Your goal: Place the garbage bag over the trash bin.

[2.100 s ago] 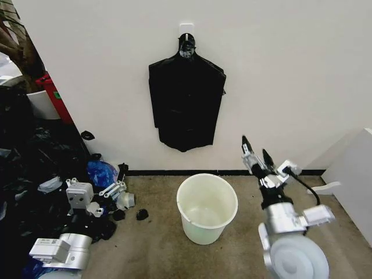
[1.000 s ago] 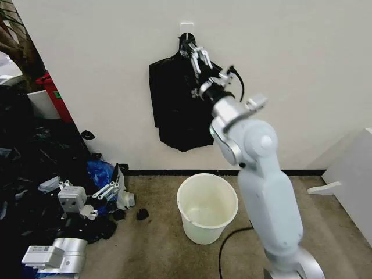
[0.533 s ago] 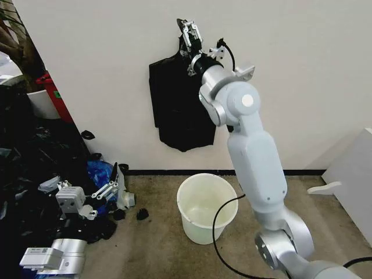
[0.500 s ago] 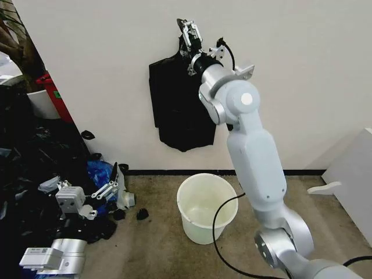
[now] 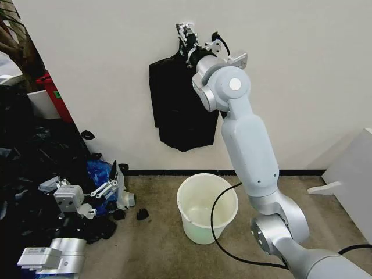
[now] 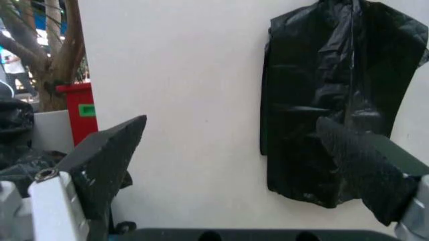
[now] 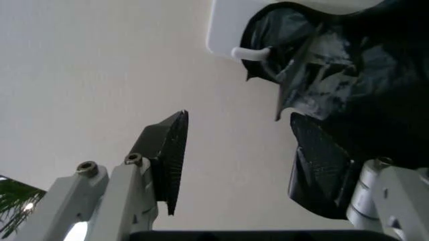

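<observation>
Since the earlier frames, the right arm has risen from beside the trash bin to the top of the wall. The right gripper now sits at the white wall hook, fingers spread apart and grasping nothing, next to the gathered neck of the hanging black bag pack. The trash bin stands upright on the floor below the bag pack, unlined. The left gripper is parked low at the left, fingers released.
</observation>
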